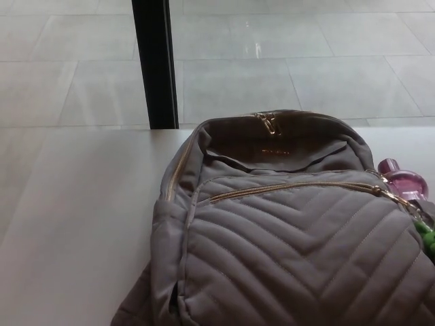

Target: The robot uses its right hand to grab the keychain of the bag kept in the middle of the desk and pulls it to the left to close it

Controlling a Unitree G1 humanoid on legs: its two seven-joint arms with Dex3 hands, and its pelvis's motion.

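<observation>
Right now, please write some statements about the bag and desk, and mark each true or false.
1. The backpack lies on the white desk. True.
2. A green keychain hangs at the right end of the front zipper. True.
3. The robot's right hand holds the keychain. False: neither hand is in view.
4. A blue bottle stands left of the backpack. False: a pink bottle is at its right.
5. A black post stands behind the desk. True.

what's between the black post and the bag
Nothing stands there: in the head view only a bare strip of white desk separates the post from the bag.
</observation>
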